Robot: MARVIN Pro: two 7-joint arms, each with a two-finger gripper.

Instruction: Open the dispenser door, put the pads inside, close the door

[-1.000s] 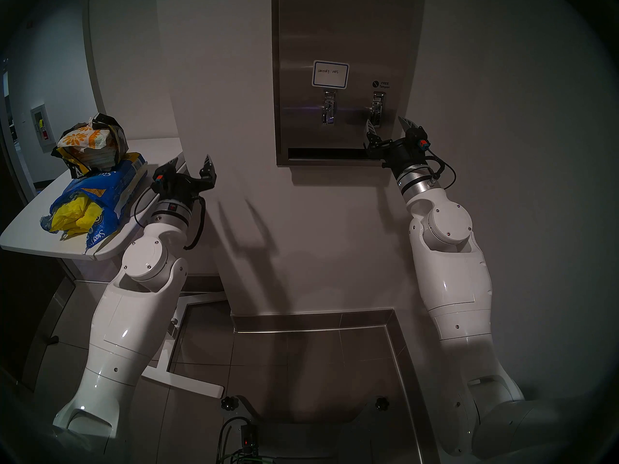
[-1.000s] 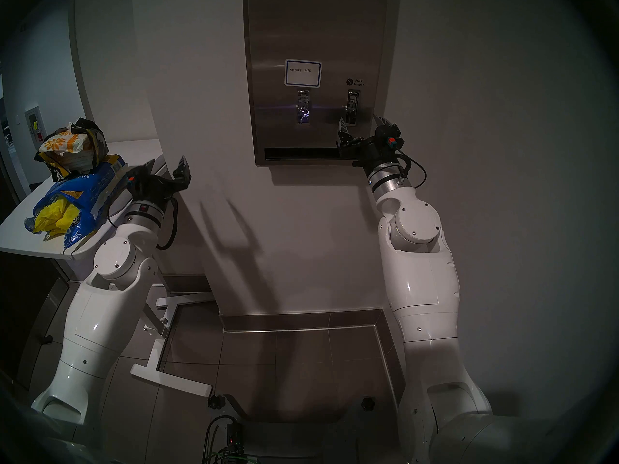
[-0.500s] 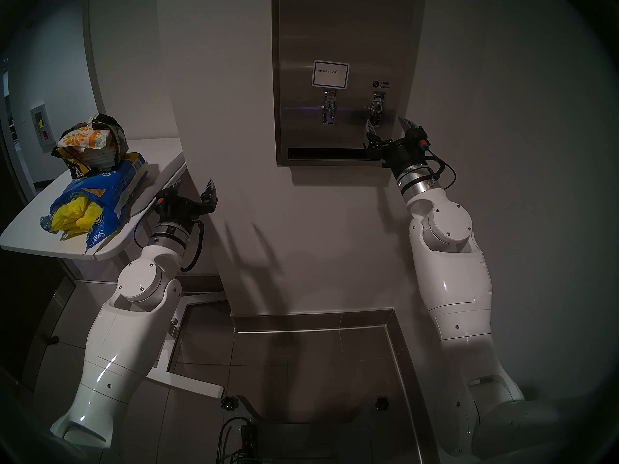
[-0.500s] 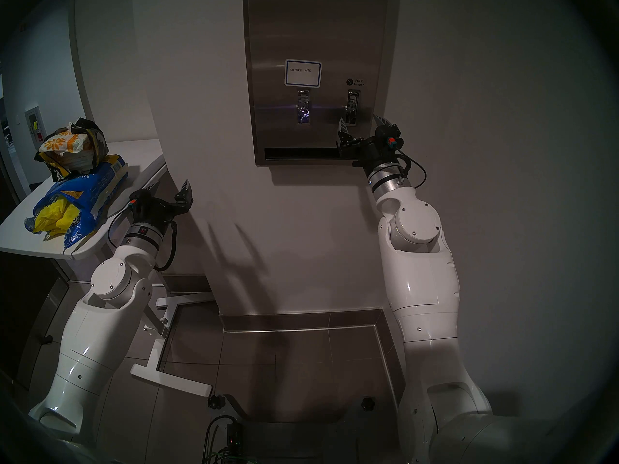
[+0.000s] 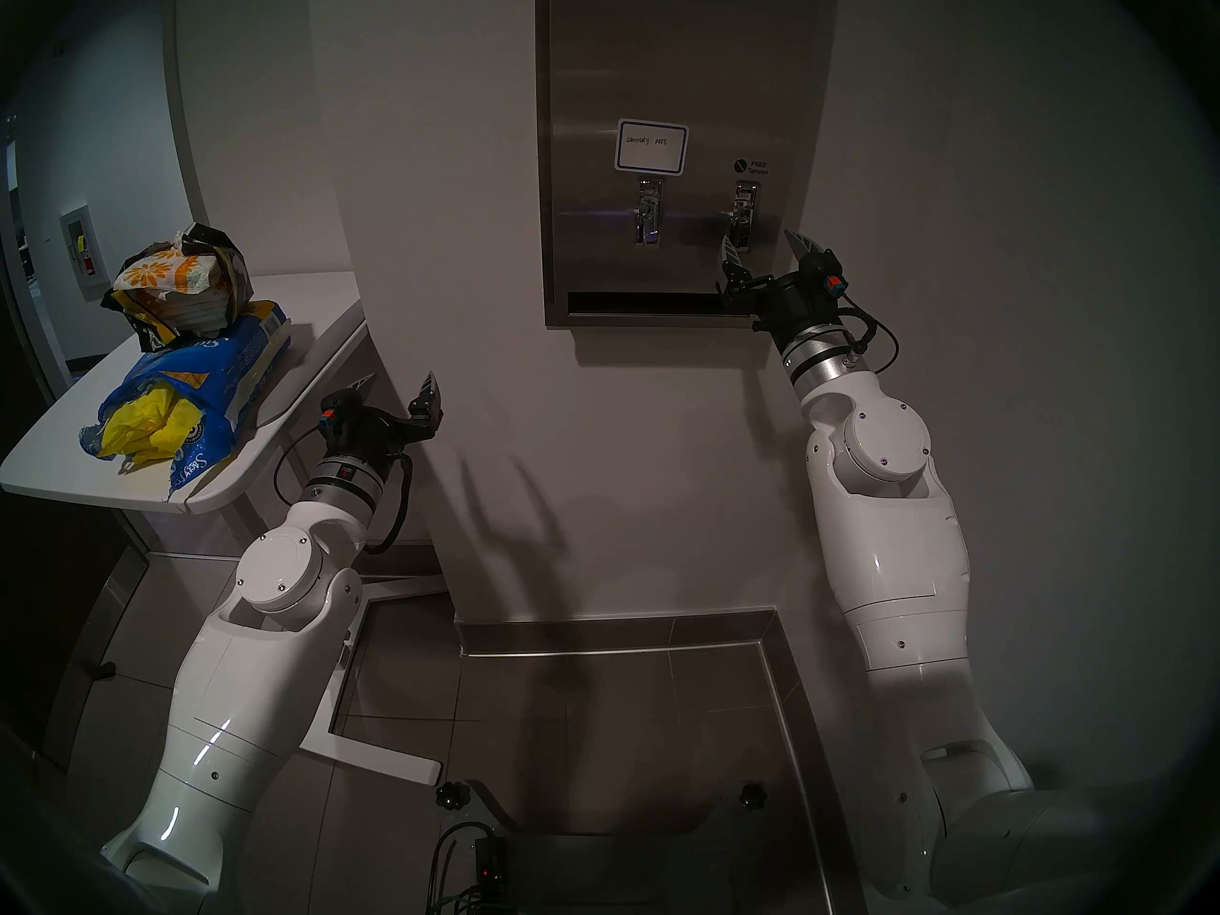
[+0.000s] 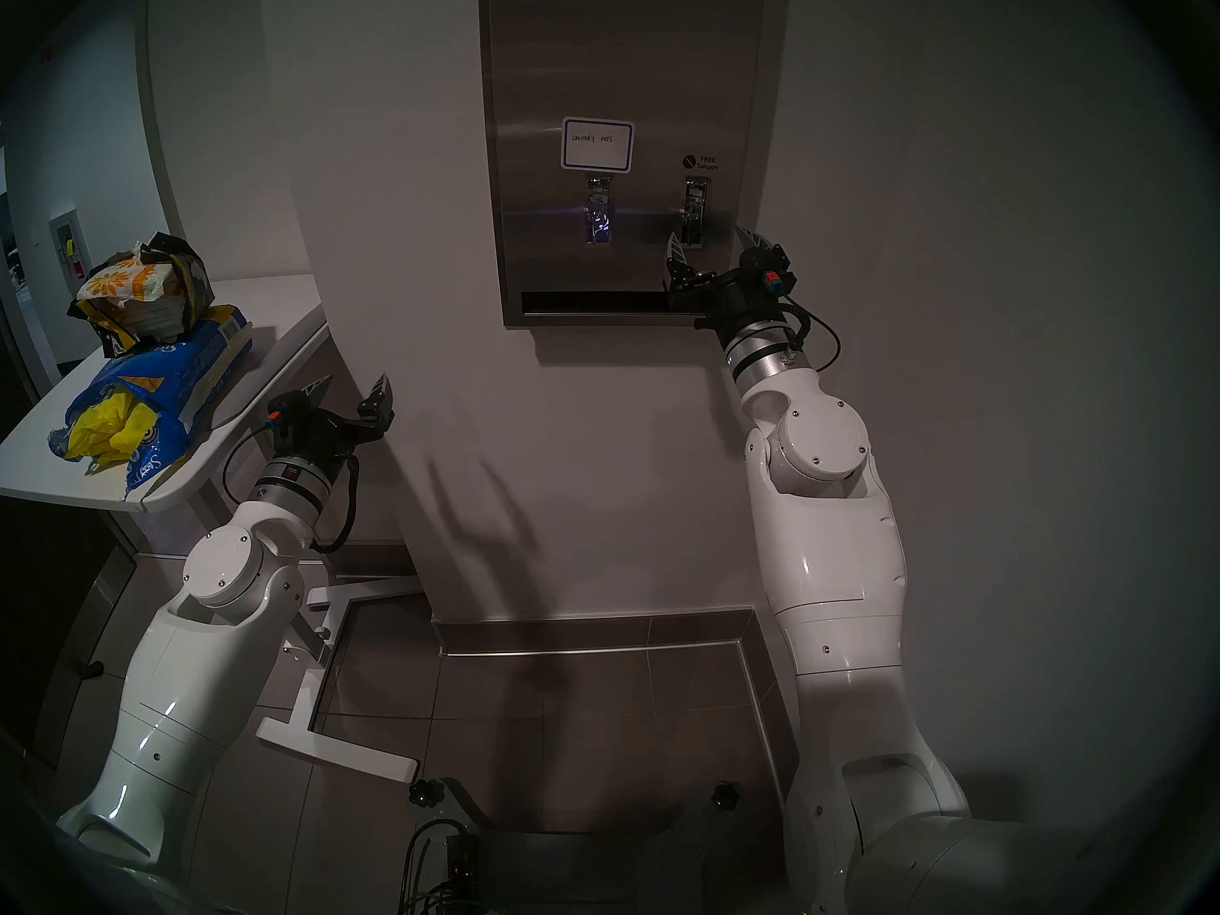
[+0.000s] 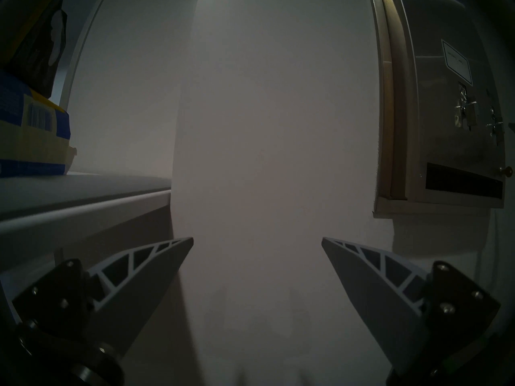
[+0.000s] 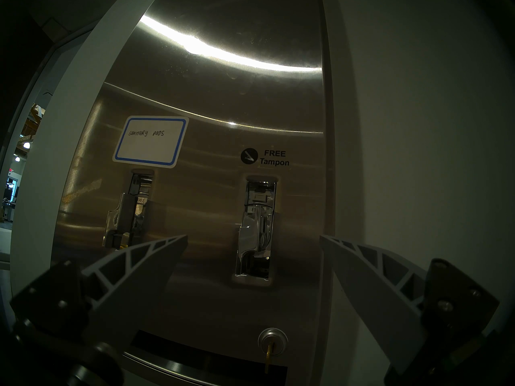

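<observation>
Both grippers stand with fingers spread and nothing between them. In the head stereo left view, the right gripper (image 5: 766, 250) sits at the lower right corner of the dispenser (image 5: 673, 148), a tall brushed-steel cabinet on the white wall, one ribbed finger in front of its face and the other just beyond its right edge. The dispenser door (image 5: 594, 68) is closed; it carries a white blue-bordered label (image 5: 651, 145) with handwriting that reads roughly "sanitary pads", and right of that the print "FREE Tampon". Two chrome levers sit in vertical slots below the label, and a wide dark slot runs along the bottom. The left gripper (image 5: 396, 387) hangs well below and left of the dispenser, beside the rounded edge of a white table (image 5: 53, 471). On the table, far left of the dispenser, lie the pads (image 5: 142, 428), crumpled bright yellow packets spilling from a torn blue plastic bag (image 5: 218, 379), with a white orange-flowered pack (image 5: 173, 274) stacked on top.

The head stereo right view shows the same layout: dispenser (image 6: 624, 134), right gripper (image 6: 713, 243) at its lower right corner, left gripper (image 6: 350, 392) low to its left.

In the left wrist view, the left gripper (image 7: 257, 239) faces bare white wall; the dispenser (image 7: 446, 126) shows obliquely at the right, the table's edge at the left.

In the right wrist view, the right gripper (image 8: 252, 237) frames the dispenser door (image 8: 223, 98), glossy with a light streak. The label (image 8: 150, 141) and "FREE Tampon" read clearly; a round lock (image 8: 272, 338) with a brass key sits below.
</observation>
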